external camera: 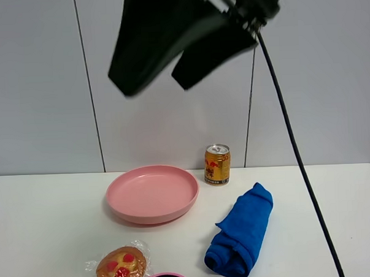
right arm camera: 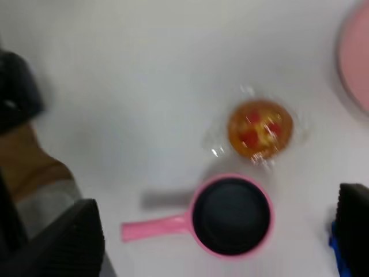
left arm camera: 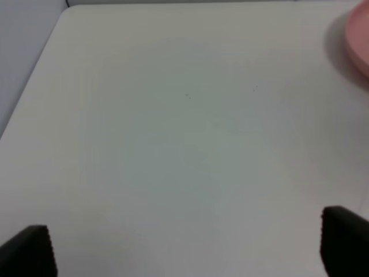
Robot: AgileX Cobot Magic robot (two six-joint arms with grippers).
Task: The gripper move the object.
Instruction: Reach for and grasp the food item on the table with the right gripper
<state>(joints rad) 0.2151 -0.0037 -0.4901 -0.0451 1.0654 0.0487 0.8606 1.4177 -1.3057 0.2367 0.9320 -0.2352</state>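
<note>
White table [external camera: 48, 230], wrapped pastry [external camera: 121, 267], pale panelled wall [external camera: 35, 90]

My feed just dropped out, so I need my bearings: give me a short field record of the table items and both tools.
pastry: wrapped, lying on the table, not held
pink pan: just beside the pastry
pink plate: empty, behind the pastry
can: upright, behind the plate's right edge
blue cloth: rolled, right of the plate
left tool: open, over bare table
right tool: open, above pan and pastry, holding nothing
</note>
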